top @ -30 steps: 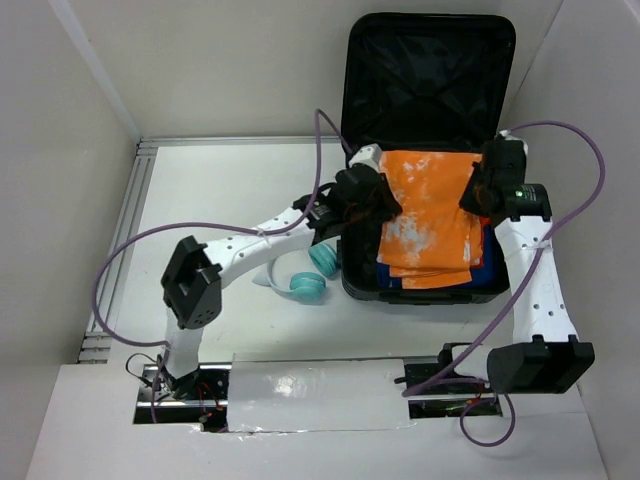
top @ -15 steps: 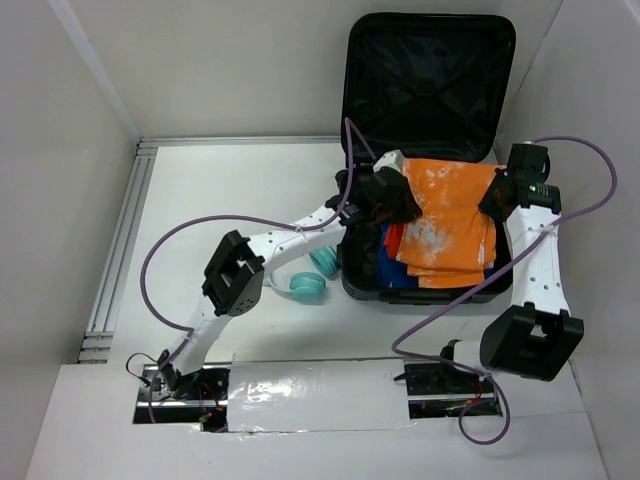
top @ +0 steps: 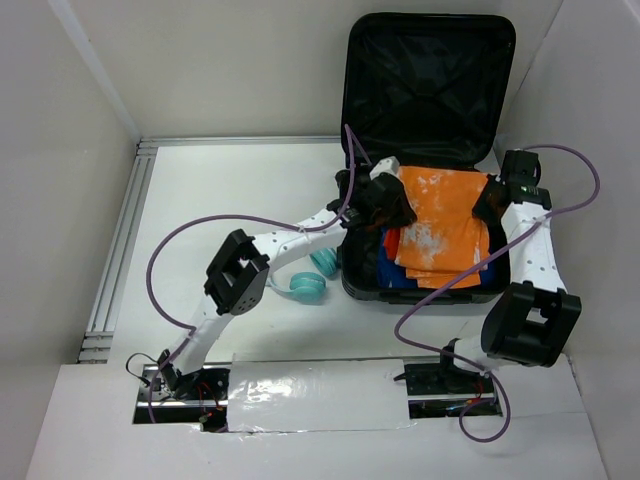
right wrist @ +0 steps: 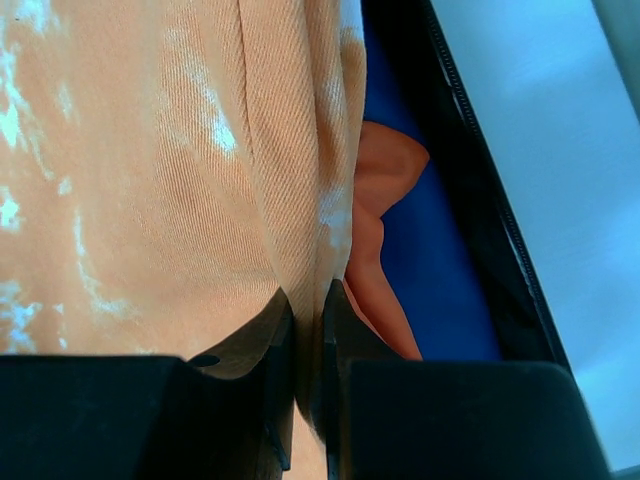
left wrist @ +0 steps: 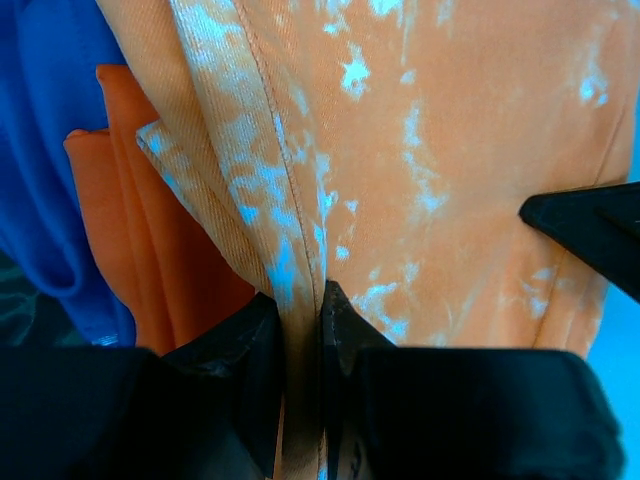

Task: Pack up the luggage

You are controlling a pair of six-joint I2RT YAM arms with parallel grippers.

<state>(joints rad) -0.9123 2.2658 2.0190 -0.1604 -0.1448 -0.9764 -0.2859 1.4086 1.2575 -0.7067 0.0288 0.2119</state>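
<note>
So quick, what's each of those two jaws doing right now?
Left gripper: shut, pinching a fold of the orange cloth.
Right gripper: shut, pinching the same orange cloth.

Robotics lab test cell. White panel walls point(top: 60, 150) enclose a white table point(top: 230, 190). An aluminium rail point(top: 115, 250) runs along the left of frame. Purple cables point(top: 149, 272) and exposed wiring point(top: 165, 385) serve two bolted arms point(top: 535, 255) at the bottom.
</note>
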